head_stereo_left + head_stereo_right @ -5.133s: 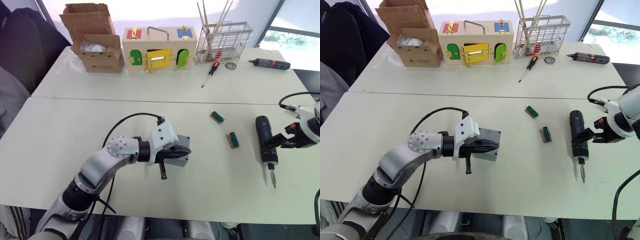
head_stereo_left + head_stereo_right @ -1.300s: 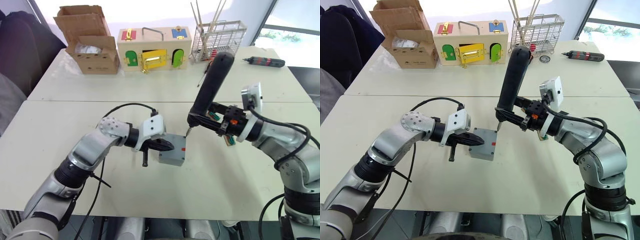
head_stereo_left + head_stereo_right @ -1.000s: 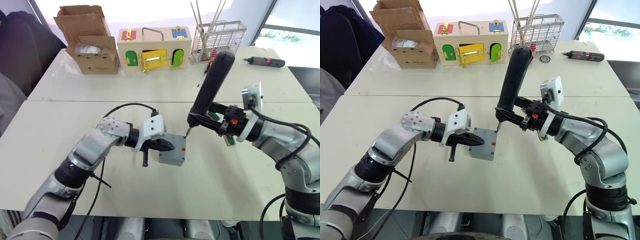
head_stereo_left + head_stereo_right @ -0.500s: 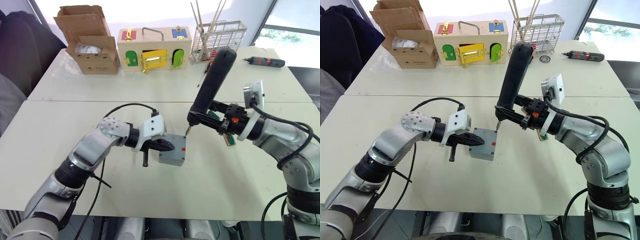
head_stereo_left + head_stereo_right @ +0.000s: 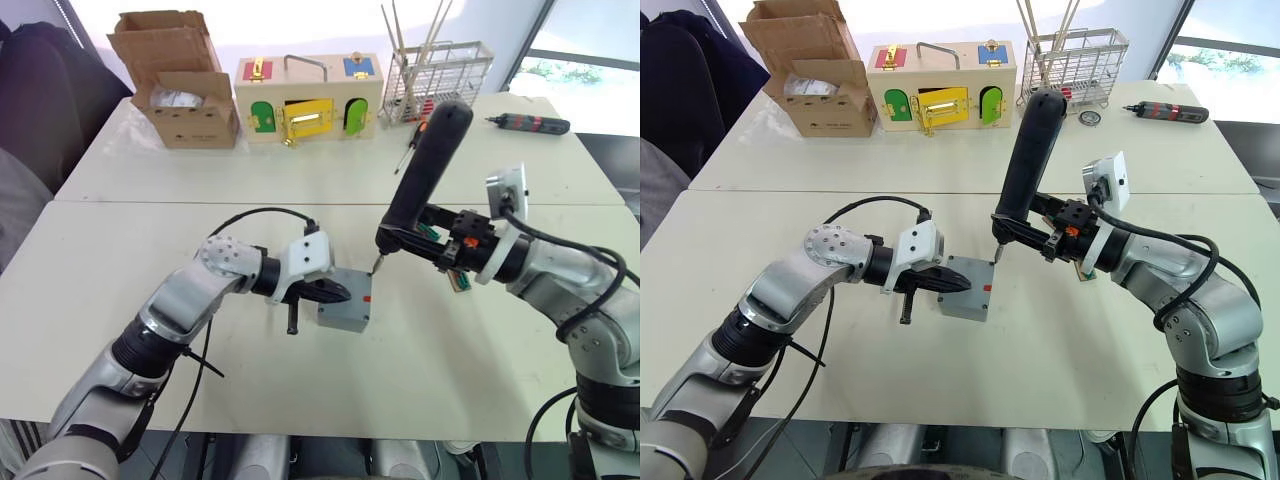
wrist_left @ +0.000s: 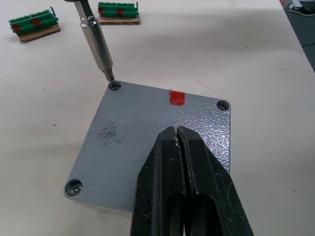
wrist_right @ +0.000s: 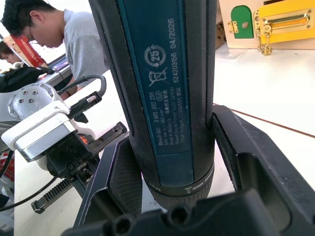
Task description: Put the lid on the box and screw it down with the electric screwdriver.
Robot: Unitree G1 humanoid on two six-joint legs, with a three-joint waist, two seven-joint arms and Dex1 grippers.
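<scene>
The grey lid (image 6: 147,128) sits flat on the grey box (image 5: 345,318) in the middle of the near table, a red mark on its top face. My left gripper (image 6: 177,132) is shut, its joined fingertips pressing down on the lid. My right gripper (image 5: 412,234) is shut on the thick black electric screwdriver (image 5: 420,170), which leans upright over the table. Its thin metal bit (image 6: 97,42) touches the screw hole (image 6: 114,85) at one corner of the lid. Screw heads show in two other corners.
At the back stand a cardboard carton (image 5: 185,90), a wooden box with coloured doors (image 5: 308,98) and a wire rack (image 5: 440,78). A slim driver with red bands (image 5: 528,124) lies far right. Green terminal blocks (image 6: 33,25) lie near the box. A person (image 7: 44,29) is beyond the table.
Five seconds ago the electric screwdriver lay on the table at the right; now it is raised with its bit at the lid's corner. Over the last second almost nothing moved.
</scene>
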